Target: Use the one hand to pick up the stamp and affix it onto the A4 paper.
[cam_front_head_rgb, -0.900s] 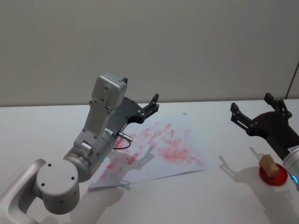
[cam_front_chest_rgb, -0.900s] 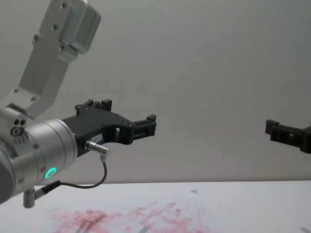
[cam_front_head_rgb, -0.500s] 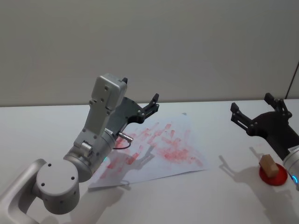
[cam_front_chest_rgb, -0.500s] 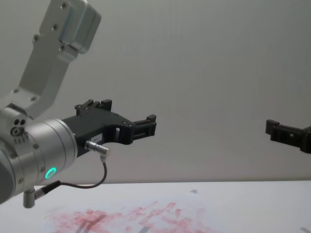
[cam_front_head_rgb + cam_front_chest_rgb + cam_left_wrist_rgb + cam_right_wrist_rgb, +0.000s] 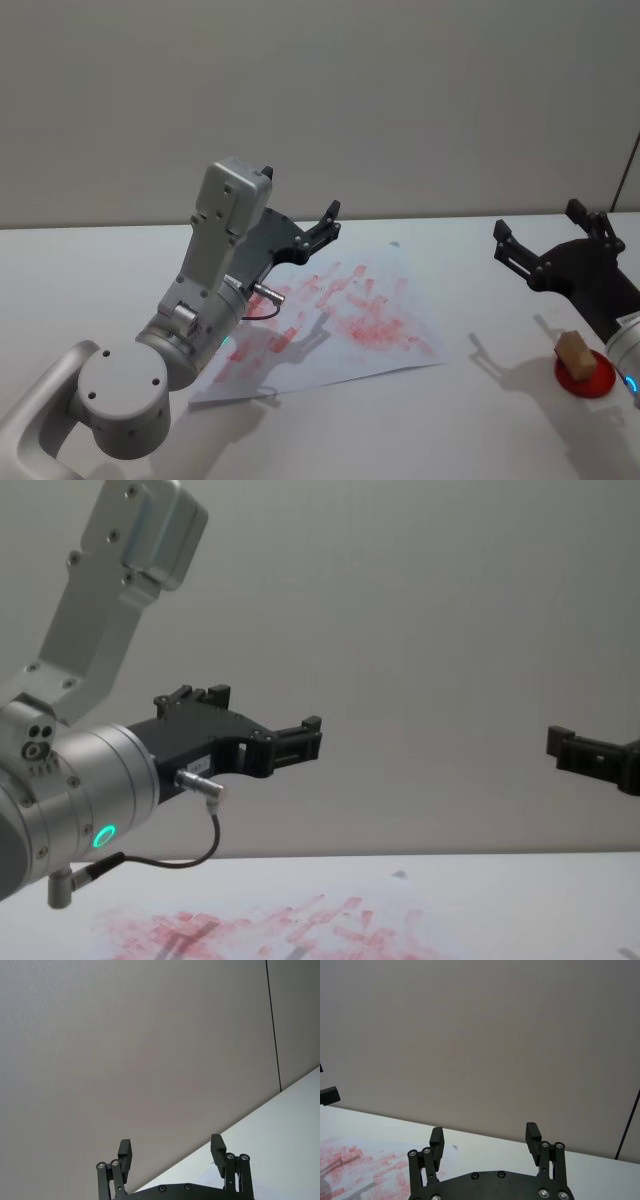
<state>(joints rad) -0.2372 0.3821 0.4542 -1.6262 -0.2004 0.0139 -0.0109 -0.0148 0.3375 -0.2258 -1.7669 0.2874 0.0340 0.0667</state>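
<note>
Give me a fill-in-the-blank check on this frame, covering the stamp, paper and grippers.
The stamp sits on a ___ pad.
The paper lies to the ___ of the stamp.
The left gripper and right gripper both have ___ fingers, holding nothing.
Missing: red; left; open.

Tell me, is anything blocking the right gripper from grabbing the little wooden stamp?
Nothing visible is. The open right gripper hangs in the air just beyond the stamp, which sits on a red pad. Bare table lies between the stamp and the A4 paper. The open left gripper hangs over the paper's left side.
</note>
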